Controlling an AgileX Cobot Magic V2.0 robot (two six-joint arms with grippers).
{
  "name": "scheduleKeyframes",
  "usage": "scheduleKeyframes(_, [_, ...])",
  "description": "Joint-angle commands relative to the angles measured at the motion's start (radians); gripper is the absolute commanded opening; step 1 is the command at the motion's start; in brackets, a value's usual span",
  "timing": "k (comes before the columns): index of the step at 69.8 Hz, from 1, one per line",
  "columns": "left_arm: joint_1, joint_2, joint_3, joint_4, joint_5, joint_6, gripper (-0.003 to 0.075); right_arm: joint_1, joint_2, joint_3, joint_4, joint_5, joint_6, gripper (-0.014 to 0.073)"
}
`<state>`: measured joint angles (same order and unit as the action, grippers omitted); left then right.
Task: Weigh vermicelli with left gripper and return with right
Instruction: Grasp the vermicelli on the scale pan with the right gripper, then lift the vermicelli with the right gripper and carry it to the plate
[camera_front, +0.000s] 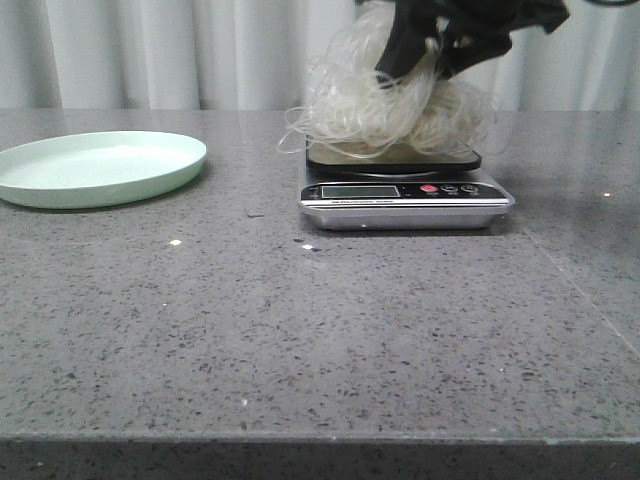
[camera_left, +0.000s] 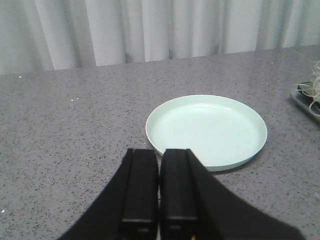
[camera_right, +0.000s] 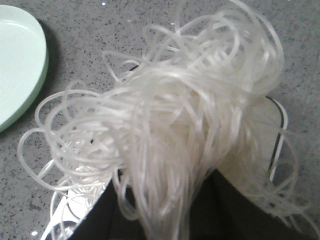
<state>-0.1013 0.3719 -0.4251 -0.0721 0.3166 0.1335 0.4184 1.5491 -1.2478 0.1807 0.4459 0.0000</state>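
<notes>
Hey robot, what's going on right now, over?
Left end effector shut, empty, near plate. Right end effector shut on vermicelli at the scale. Nothing blocking the plate.

The vermicelli (camera_front: 385, 105) sits on the scale (camera_front: 405, 190), right of centre; the plate (camera_front: 95, 168) lies well apart, far left.
</notes>
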Motion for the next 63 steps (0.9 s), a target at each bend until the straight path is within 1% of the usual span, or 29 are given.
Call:
scheduleKeyframes(1, [0.002,0.004,-0.026,-0.006,-0.073,0.001,0.0136,-0.004,-0.104,-0.034,-0.021,-0.085,-0.013,0.0151])
scheduleKeyframes(9, [0.002,0.004,-0.026,-0.006,-0.073,0.001,0.0136,-0.001,-0.132,-0.081,-0.02,-0.08,-0.013,0.0151])
scheduleKeyframes(17, [0.002,0.004,-0.026,-0.006,-0.073,0.001,0.0136,0.022,-0.135,-0.168,-0.02,-0.052,-0.015,0.0151])
scheduleKeyframes(22, [0.002,0.004,-0.026,-0.006,-0.073,0.001,0.0136,0.058,-0.131,-0.239,-0.02,-0.04,-0.016,0.0151])
scheduleKeyframes(32, [0.002,0.004,-0.026,-0.006,-0.073,0.001,0.0136,0.144,-0.095,-0.364,-0.02,-0.061,-0.017,0.0151])
scheduleKeyframes(47, [0.002,0.004,-0.026,-0.006,-0.073,0.001,0.0136,0.287,0.098,-0.605,-0.02,-0.059,-0.017,0.0151])
scheduleKeyframes(56, [0.002,0.004,-0.026,-0.006,-0.075,0.001,0.0136,0.336,0.231,-0.71,-0.02,-0.052,-0.017,0.0151])
scheduleKeyframes(63, [0.002,0.004,-0.026,-0.006,-0.075,0.001,0.0136,0.355,0.319,-0.748,-0.02,-0.05,-0.017,0.0151])
